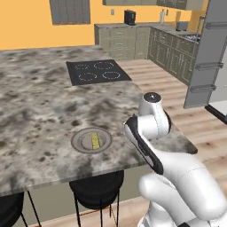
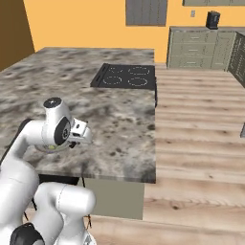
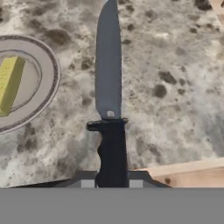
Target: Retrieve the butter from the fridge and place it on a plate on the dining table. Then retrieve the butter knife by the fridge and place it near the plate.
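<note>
My gripper point(image 3: 112, 183) is shut on the black handle of the butter knife point(image 3: 109, 78). Its dark blade points away from me over the dining table point(image 3: 175, 87). Just left of the blade lies the round grey-brown plate point(image 3: 43, 83) with the yellow butter point(image 3: 9, 84) on it. In the left base view the plate point(image 1: 80, 142) with the butter point(image 1: 95, 140) sits near the table's front edge, left of my arm. In the right base view my hand point(image 2: 80, 132) hovers low over the table's near edge. The dark grey fridge point(image 1: 204, 62) stands at the far right.
A black cooktop point(image 1: 97, 72) is set into the table point(image 1: 35, 102) farther back. Black round stools point(image 1: 95, 188) stand under the front edge. Olive-green cabinets point(image 1: 124, 42) line the back wall. Wooden floor point(image 2: 201, 143) lies open to the right of the table.
</note>
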Robot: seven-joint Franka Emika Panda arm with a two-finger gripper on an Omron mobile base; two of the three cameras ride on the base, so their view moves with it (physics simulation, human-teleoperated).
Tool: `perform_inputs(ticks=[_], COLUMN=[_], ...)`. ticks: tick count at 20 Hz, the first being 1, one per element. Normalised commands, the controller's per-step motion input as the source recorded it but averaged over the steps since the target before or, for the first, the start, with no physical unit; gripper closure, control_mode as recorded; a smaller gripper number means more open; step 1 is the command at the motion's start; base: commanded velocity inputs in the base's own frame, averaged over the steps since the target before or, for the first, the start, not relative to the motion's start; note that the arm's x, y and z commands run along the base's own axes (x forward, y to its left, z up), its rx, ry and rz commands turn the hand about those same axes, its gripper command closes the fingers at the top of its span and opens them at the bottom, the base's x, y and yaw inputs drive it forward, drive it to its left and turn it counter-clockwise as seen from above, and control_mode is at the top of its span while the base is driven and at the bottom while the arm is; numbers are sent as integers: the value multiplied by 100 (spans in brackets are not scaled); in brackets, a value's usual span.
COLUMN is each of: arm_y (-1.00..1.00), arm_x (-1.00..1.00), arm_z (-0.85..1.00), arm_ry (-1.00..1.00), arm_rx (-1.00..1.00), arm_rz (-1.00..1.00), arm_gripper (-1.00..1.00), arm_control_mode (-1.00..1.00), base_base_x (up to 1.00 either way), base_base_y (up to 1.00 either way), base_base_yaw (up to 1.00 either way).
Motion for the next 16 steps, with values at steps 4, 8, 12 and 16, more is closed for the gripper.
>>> perform_inputs(ticks=[4,8,12,16], arm_y=[0,3,1,7], arm_x=[100,78,73,39], arm_z=[-50,-44,-59,-72], arm_ry=[1,1,0,0], arm_rx=[6,10,2,-1], arm_rz=[0,0,0,0], arm_gripper=[100,100,100,100], arm_control_mode=[-100,-100,-100,-100], base_base_x=[0,0,0,0], base_base_y=[0,0,0,0], base_base_yaw=[0,0,0,0])
